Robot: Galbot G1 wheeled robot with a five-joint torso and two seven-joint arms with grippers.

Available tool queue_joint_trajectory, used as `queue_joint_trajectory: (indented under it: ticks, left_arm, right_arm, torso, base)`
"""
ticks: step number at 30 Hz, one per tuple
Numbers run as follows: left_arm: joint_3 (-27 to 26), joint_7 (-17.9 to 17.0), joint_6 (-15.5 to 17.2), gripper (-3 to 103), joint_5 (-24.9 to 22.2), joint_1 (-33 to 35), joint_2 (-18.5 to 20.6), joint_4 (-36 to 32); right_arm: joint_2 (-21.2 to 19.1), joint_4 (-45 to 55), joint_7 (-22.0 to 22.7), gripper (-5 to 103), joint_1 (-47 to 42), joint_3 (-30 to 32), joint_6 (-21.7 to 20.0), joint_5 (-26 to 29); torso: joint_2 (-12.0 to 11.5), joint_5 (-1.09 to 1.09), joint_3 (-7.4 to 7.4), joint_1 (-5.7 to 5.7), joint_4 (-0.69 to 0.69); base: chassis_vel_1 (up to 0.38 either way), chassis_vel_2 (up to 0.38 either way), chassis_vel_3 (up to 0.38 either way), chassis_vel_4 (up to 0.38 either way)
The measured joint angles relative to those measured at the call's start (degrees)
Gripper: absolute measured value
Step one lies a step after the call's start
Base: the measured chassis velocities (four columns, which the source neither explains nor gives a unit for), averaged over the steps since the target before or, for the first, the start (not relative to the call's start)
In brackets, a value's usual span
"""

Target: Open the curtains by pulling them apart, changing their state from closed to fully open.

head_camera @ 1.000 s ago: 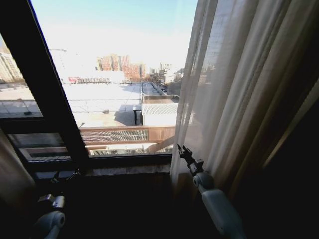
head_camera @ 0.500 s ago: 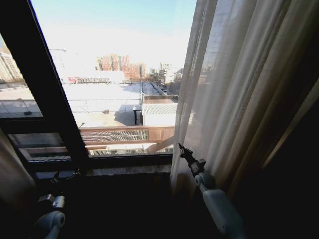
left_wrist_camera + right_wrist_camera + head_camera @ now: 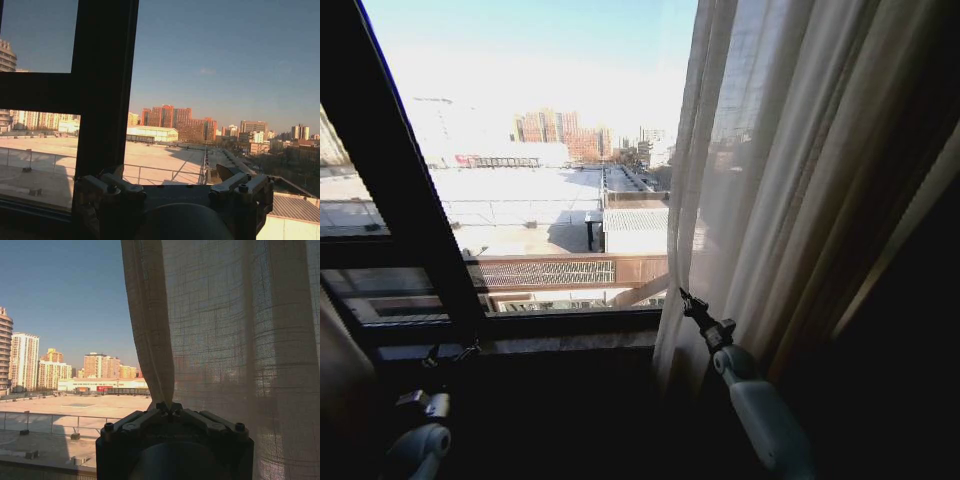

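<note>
The right curtain [image 3: 780,180], a sheer cream pleated panel, hangs over the right part of the window. Its inner edge [image 3: 150,340] drops straight down into my right gripper [image 3: 168,407], whose fingers are shut on that edge. In the head view that gripper [image 3: 690,303] sits low at the curtain's left edge, just above the sill. A sliver of the left curtain [image 3: 334,370] shows at the left border. My left gripper [image 3: 445,352] is parked low on the left below the sill and stands open [image 3: 172,186], holding nothing.
A dark window frame post [image 3: 405,190] slants across the left of the glass, and the sill [image 3: 570,340] runs below it. Rooftops and distant buildings lie outside. A dark drape [image 3: 910,330] fills the far right.
In the head view the window frame and curtains have shifted a little to the left, so the camera has moved. My right gripper has shut on the curtain's edge. The left arm has not moved.
</note>
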Motion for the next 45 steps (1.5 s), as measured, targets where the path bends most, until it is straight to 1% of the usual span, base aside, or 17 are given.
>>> queue_joint_trajectory:
  ticks: [5,13,18,22,26,28,29,30,31,32,33,36,37,39,41,44,45]
  left_arm:
    - [0.00,0.00,0.00,100,0.00,0.00,0.00,0.00]
    - [0.00,0.00,0.00,100,0.00,0.00,0.00,0.00]
    - [0.01,0.00,0.00,100,0.00,0.00,-0.01,0.00]
    - [0.01,0.01,0.00,100,0.00,0.00,-0.01,-0.01]
    - [0.02,0.05,0.00,100,0.00,0.00,-0.01,-0.01]
    - [0.01,0.05,0.00,100,0.00,0.00,-0.01,-0.01]
    - [0.01,0.05,0.00,100,0.00,0.00,-0.01,-0.01]
    - [0.01,0.04,0.00,100,0.00,0.00,0.00,0.00]
    - [0.01,0.02,0.00,100,0.00,0.00,-0.01,0.00]
    - [-0.01,-0.01,0.00,100,0.00,0.00,0.00,0.00]
    - [-0.02,-0.03,0.00,100,0.00,0.00,0.00,0.00]
    - [-0.02,-0.03,0.00,100,0.00,0.00,0.00,0.00]
    - [-0.02,-0.04,0.00,100,0.00,0.00,0.00,0.00]
    - [-0.01,-0.03,0.00,100,0.00,0.00,0.00,0.00]
    - [-0.01,-0.03,0.00,100,0.00,0.00,-0.01,-0.01]
    - [0.00,-0.02,0.00,100,0.00,0.00,0.00,-0.01]
    - [0.00,-0.02,0.00,100,0.00,0.00,0.00,-0.01]
  right_arm:
    - [-0.30,0.00,-0.55,0,-0.41,0.46,0.16,0.23]
    - [-0.55,0.23,-0.80,0,-0.85,0.72,0.45,0.49]
    - [-0.58,0.55,-0.78,0,-1.30,0.56,1.66,0.83]
    - [-0.58,0.44,-1.28,0,-1.30,0.64,2.24,0.04]
    - [-0.82,0.38,-1.91,0,-1.18,0.57,2.40,-0.70]
    - [-0.89,0.31,-1.92,0,-0.99,0.38,2.41,-0.91]
    - [-0.89,0.31,-1.92,0,-0.99,0.38,2.41,-0.91]
    - [-0.91,0.27,-1.92,0,-0.94,0.32,2.40,-1.02]
    - [-0.96,0.23,-1.93,0,-0.84,0.21,2.38,-1.09]
    - [-1.03,0.09,-1.83,0,-0.60,-0.02,2.25,-1.10]
    - [-1.11,-0.29,-1.43,0,-0.27,-0.19,2.00,-1.10]
    - [-1.32,-0.97,-0.57,0,0.28,-0.33,1.72,-1.24]
    - [-1.54,-1.59,0.34,0,0.76,-0.33,1.43,-1.57]
    - [-2.23,-3.28,3.68,0,2.13,0.40,0.23,-2.28]
    - [-2.32,-3.50,4.09,0,2.27,0.53,0.14,-2.38]
    - [-4.11,-5.04,8.68,0,3.07,2.86,-1.66,-3.00]
    - [-4.11,-5.04,8.68,0,3.07,2.86,-1.66,-3.00]
  torso:
    - [0.00,0.01,0.00,0.00,-0.03]
    - [0.00,0.00,0.00,0.01,0.00]
    - [0.00,0.00,0.00,0.00,-0.01]
    - [0.00,0.02,0.00,0.01,-0.03]
    - [0.00,0.04,0.00,0.00,-0.04]
    - [0.00,0.02,0.00,0.00,0.01]
    - [0.00,0.02,0.00,0.00,0.01]
    - [0.00,-0.01,0.00,0.00,0.02]
    - [0.00,-0.08,0.00,0.01,0.04]
    - [0.00,-0.06,0.00,0.01,0.05]
    - [0.00,-0.01,0.00,0.00,0.04]
    - [0.00,0.00,0.00,0.00,0.02]
    - [0.00,-0.01,0.00,0.00,0.02]
    - [0.00,0.03,0.00,-0.01,-0.01]
    - [0.00,0.03,0.00,-0.01,-0.01]
    - [0.00,0.01,0.00,0.00,-0.01]
    - [0.00,0.01,0.00,0.00,-0.01]
  base:
    - [-0.277,-0.297,0.293,0.290]
    - [-0.353,-0.332,0.353,0.350]
    - [-0.337,-0.355,0.337,0.352]
    - [-0.268,-0.277,0.254,0.266]
    - [-0.071,-0.145,0.125,0.088]
    - [0.000,0.000,0.000,0.000]
    - [0.000,0.000,0.000,0.000]
    - [0.000,0.000,0.000,0.000]
    - [0.042,0.051,-0.041,-0.014]
    - [0.046,0.067,-0.056,-0.048]
    - [0.063,0.067,-0.042,-0.060]
    - [0.042,0.032,-0.028,-0.040]
    - [0.000,0.000,0.000,0.000]
    - [0.000,0.000,0.000,0.000]
    - [0.000,0.000,0.000,0.000]
    - [0.000,0.000,0.000,0.000]
    - [0.000,0.000,0.000,0.000]
